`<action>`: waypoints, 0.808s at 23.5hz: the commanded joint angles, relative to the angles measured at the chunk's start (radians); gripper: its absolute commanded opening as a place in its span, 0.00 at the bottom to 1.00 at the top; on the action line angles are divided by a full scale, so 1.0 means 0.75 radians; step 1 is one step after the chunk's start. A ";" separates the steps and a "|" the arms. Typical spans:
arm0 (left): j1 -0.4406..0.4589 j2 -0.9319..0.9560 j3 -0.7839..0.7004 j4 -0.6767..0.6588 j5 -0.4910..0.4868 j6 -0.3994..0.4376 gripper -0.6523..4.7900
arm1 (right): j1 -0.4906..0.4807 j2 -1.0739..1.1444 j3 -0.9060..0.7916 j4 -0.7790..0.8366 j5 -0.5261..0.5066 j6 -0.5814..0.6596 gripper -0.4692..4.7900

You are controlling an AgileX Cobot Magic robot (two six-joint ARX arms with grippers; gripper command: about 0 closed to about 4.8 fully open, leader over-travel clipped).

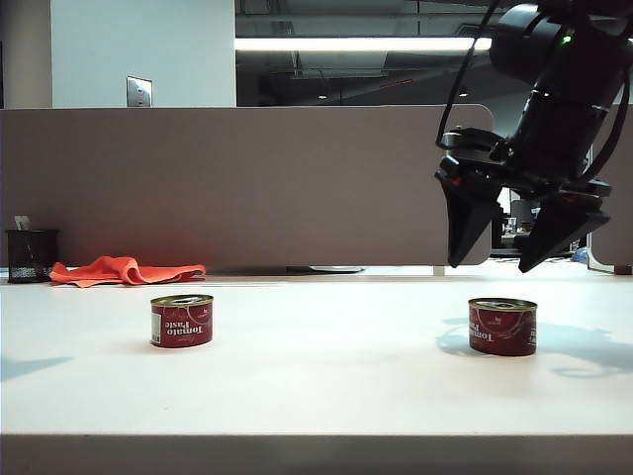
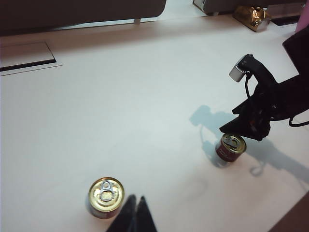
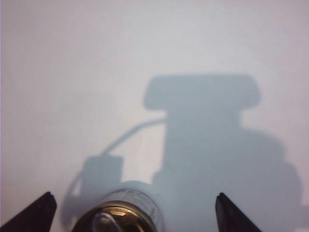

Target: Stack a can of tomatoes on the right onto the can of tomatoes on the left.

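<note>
Two short red tomato paste cans with gold pull-tab lids stand on the white table (image 1: 326,376). The left can (image 1: 181,320) sits apart from the right can (image 1: 502,326). My right gripper (image 1: 490,267) hangs open just above the right can, its black fingers pointing down on either side and touching nothing. In the right wrist view the right can (image 3: 118,215) lies between the spread fingertips (image 3: 46,200) of the right gripper (image 3: 134,195). My left gripper (image 2: 135,198) is shut and empty, held still high above the table. It is out of the exterior view. The right can (image 2: 231,146) shows further off.
An orange cloth (image 1: 124,269) and a black mesh cup (image 1: 30,255) lie at the table's back left, in front of a brown partition (image 1: 237,178). A recessed cable slot (image 2: 26,55) sits near the table's far edge.
</note>
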 commanded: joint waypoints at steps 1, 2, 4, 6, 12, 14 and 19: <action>0.002 -0.002 0.009 0.011 -0.014 0.006 0.12 | 0.000 0.021 0.005 0.022 0.018 -0.008 1.00; 0.002 -0.002 0.009 0.011 -0.014 0.006 0.12 | -0.001 0.028 0.005 0.021 0.017 -0.008 1.00; 0.002 -0.002 0.009 0.010 -0.014 0.006 0.12 | -0.001 0.050 0.004 0.020 0.010 -0.006 1.00; 0.002 -0.002 0.009 0.006 -0.019 0.007 0.12 | 0.000 0.071 0.004 0.020 -0.031 0.005 1.00; 0.002 -0.002 0.009 0.002 -0.020 0.040 0.12 | 0.010 0.118 0.003 -0.038 -0.013 0.019 1.00; 0.002 -0.002 0.009 0.002 -0.025 0.040 0.12 | 0.015 0.123 0.003 -0.051 -0.017 0.019 1.00; 0.002 -0.002 0.009 0.002 -0.041 0.041 0.12 | 0.024 0.123 0.003 -0.156 -0.008 0.020 1.00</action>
